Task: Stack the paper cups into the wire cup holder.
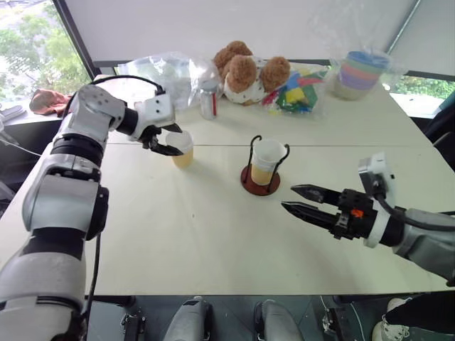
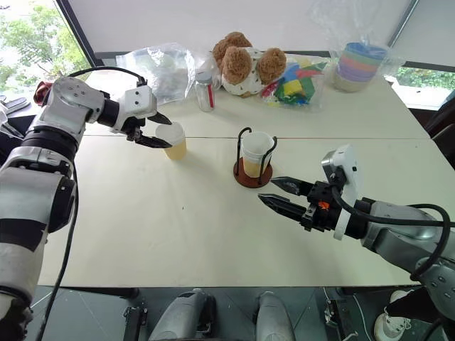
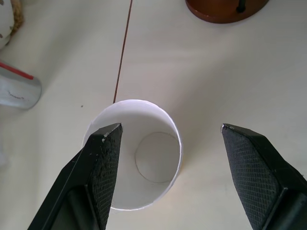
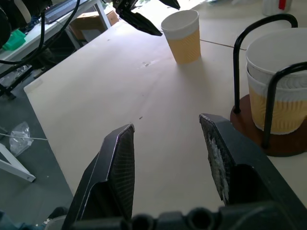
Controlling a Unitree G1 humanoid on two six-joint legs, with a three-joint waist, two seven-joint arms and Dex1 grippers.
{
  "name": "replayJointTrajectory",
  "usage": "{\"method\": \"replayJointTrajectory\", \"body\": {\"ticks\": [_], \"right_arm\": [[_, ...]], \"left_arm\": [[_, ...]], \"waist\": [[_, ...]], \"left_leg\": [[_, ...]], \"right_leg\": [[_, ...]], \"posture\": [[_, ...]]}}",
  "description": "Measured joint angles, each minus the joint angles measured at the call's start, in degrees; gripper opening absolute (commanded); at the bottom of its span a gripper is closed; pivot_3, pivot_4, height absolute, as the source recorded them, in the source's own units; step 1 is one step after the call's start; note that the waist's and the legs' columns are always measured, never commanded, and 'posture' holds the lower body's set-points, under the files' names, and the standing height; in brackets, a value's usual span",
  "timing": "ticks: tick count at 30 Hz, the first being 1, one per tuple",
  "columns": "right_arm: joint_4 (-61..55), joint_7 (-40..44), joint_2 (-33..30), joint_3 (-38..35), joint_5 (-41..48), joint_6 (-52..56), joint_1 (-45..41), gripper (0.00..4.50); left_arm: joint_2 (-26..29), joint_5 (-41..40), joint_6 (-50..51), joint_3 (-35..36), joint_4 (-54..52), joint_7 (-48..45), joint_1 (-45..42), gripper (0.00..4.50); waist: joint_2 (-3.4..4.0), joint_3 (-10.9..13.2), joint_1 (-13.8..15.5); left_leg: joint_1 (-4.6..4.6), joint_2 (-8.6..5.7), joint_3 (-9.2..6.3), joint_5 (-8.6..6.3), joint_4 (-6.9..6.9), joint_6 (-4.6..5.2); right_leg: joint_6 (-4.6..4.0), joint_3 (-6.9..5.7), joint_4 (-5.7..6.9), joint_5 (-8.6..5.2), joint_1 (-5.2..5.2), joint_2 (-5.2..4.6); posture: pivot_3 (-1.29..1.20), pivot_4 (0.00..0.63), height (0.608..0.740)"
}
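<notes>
The left pincer (image 2: pixel 158 131) hangs open over the loose cup (image 2: pixel 173 140) on the worktop (image 2: pixel 178 227), one finger above its mouth. It should centre, drop lower and close gently: thin paper crushes. Two ribbed, tapered cups (image 2: pixel 256 153) already nest in the wire holder (image 2: pixel 253 159). The right pincer (image 2: pixel 274 195) waits open nearby, empty.

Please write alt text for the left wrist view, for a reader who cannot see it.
The open left gripper hovers above an upright paper cup on the table, one finger over the cup's rim, the other beside the cup. The wire cup holder base sits beyond.
</notes>
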Motion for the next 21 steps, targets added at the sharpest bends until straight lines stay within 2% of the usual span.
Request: {"method": "replayJointTrajectory", "body": {"ticks": [6, 7, 9, 13, 14, 21], "right_arm": [[-0.7, -1.4, -0.2, -0.7, 0.0, 0.0, 0.5, 2.32], [-0.7, -1.5, -0.2, -0.8, 0.0, 0.0, 0.5, 2.32], [-0.7, -1.9, -0.2, -0.8, 0.0, -0.1, 0.5, 2.32], [-0.7, -2.1, -0.2, -0.9, 0.0, -0.2, 0.7, 2.32], [-0.7, -2.1, -0.2, -1.2, 0.0, -0.2, 0.8, 2.32], [-0.7, -2.0, -0.2, -1.9, -0.4, -0.3, 1.6, 2.32]], "left_arm": [[-1.2, 4.0, -1.0, -3.0, 1.8, 3.4, 0.0, 3.35], [-1.3, 4.6, -1.0, -3.2, 2.1, 3.8, 0.1, 3.12], [-1.6, 4.9, -1.0, -3.4, 2.6, 4.1, 0.2, 2.51], [-2.3, 5.5, -1.1, -3.8, 3.0, 4.2, 0.6, 0.42], [-2.4, 5.8, -1.2, -3.9, 3.0, 4.2, 0.6, 0.02], [-2.5, 7.0, -2.3, -3.9, 3.1, 7.0, 0.6, 0.02]], "waist": [[0.0, 0.0, 0.0], [0.0, 0.0, 0.0], [0.0, 0.0, 0.0], [0.0, 0.0, 0.1], [0.0, 0.0, 0.1], [0.0, 0.0, 0.1]], "left_leg": [[0.0, 0.0, 0.0, 0.0, -0.01, 0.0], [0.0, 0.0, 0.0, 0.0, -0.01, 0.0], [0.0, 0.0, -0.01, 0.0, -0.01, 0.0], [-0.01, 0.0, -0.01, 0.0, 0.0, 0.0], [-0.01, 0.0, -0.01, 0.0, 0.0, 0.0], [-0.01, 0.0, -0.01, 0.0, 0.0, 0.0]], "right_leg": [[0.0, 0.0, 0.0, 0.0, -0.01, 0.0], [0.0, 0.0, 0.0, 0.0, -0.01, 0.0], [0.0, 0.0, 0.0, 0.0, -0.01, 0.0], [0.0, 0.0, 0.0, 0.0, 0.0, 0.0], [0.0, 0.0, 0.0, 0.0, -0.01, 0.0], [0.0, 0.0, 0.0, 0.0, -0.01, 0.0]], "posture": [[0.0, 0.15, 0.74], [0.0, 0.15, 0.74], [0.0, 0.15, 0.74], [0.0, 0.15, 0.74], [0.0, 0.15, 0.74], [0.0, 0.15, 0.74]]}}
